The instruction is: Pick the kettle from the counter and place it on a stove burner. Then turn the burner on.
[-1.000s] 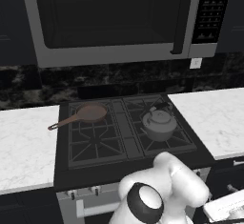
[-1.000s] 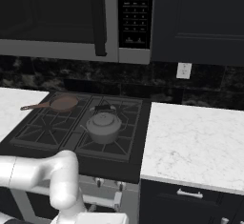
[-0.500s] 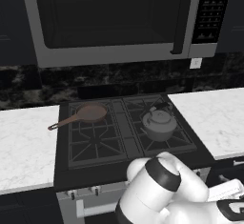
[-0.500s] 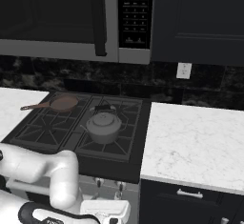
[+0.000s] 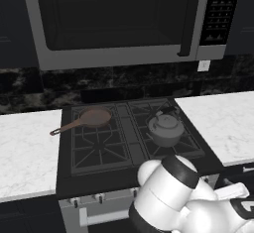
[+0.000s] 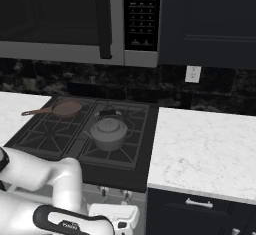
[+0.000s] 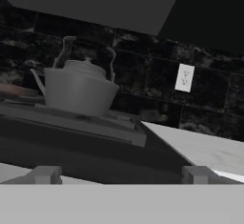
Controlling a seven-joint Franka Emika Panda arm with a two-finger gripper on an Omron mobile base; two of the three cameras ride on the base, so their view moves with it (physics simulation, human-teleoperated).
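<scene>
The grey kettle (image 5: 164,127) stands upright on the front right stove burner (image 5: 173,146) of the dark cooktop, its dark handle arched over the lid. It shows again in the right base view (image 6: 108,132) and, seen from low down, in the hand view (image 7: 76,90). My gripper (image 7: 121,175) is open, its fingertips (image 7: 45,174) wide apart with nothing between them. It hangs low in front of the stove's front edge, below and apart from the kettle. The hand (image 6: 114,215) sits beside the silver knobs (image 6: 125,195). The white counter (image 6: 205,149) lies to the right.
A brown long-handled frying pan (image 5: 88,119) rests on the back left burner. A microwave (image 5: 119,24) hangs over the stove. A black stone backsplash with a wall socket (image 6: 192,73) runs behind. More white counter (image 5: 25,152) lies left of the stove. Dark drawers (image 6: 200,206) sit under the right counter.
My arm has shifted in front of the stove, keeping the hand low near the knobs. The kettle and frying pan have not moved.
</scene>
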